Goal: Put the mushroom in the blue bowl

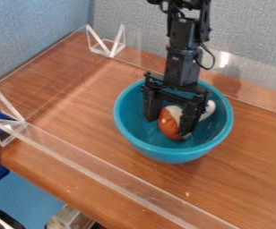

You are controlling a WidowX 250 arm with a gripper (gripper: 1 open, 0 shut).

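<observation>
The blue bowl (131,128) stands on the wooden table, right of centre. Inside it lies the mushroom (168,124), its orange-brown cap facing the camera and a bit of its cream stem showing to the right. My gripper (174,114) reaches steeply down into the bowl from the black arm above. Its two dark fingers stand apart on either side of the mushroom, open, and the mushroom sits low between them on the bowl's floor.
Low clear acrylic walls (69,148) fence the wooden table (69,89) along the front, left and back. Clear triangular brackets (105,40) stand at the back left corner, and another one is at the left edge (6,125).
</observation>
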